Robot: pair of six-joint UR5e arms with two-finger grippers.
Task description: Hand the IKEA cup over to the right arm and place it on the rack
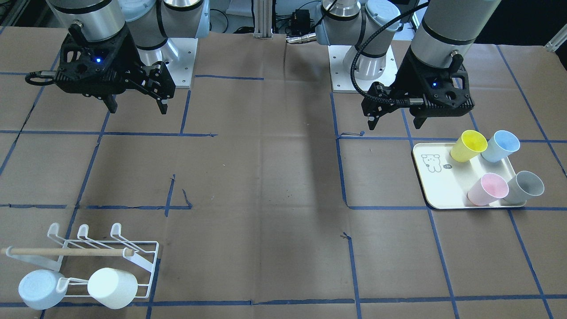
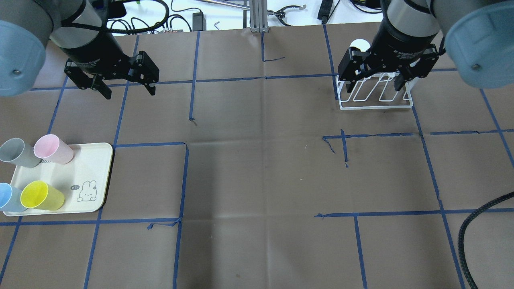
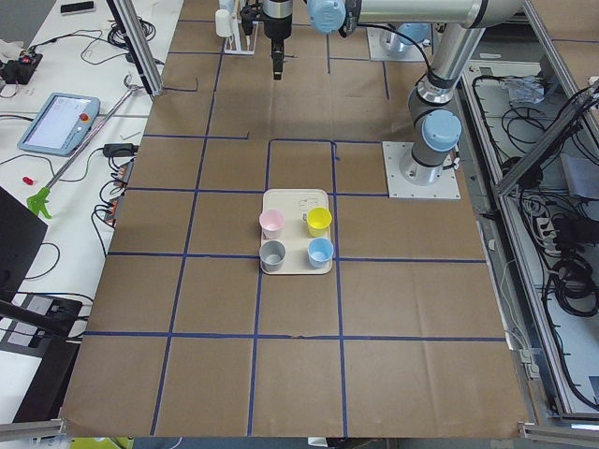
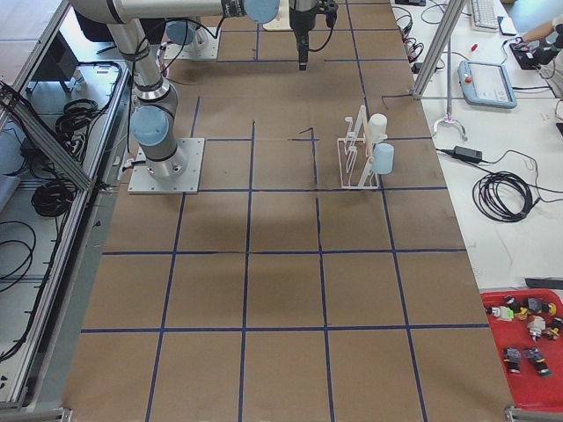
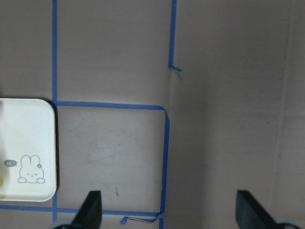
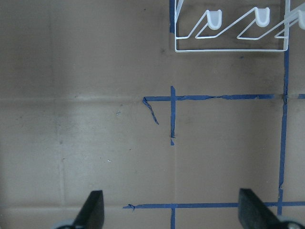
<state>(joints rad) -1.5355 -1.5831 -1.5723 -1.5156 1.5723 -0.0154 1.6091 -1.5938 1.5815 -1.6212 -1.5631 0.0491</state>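
Several cups stand on a cream tray: yellow, blue, pink and grey. My left gripper hovers open and empty above the table, just robot-side of the tray; it also shows in the overhead view. The white wire rack holds a pale blue cup and a white cup on its prongs. My right gripper is open and empty, high above the table on the robot's side of the rack.
Brown paper with blue tape lines covers the table. The left wrist view shows the tray's corner, the right wrist view the rack's near edge. A black cable lies at the overhead view's lower right. A red bin of small parts stands off the table.
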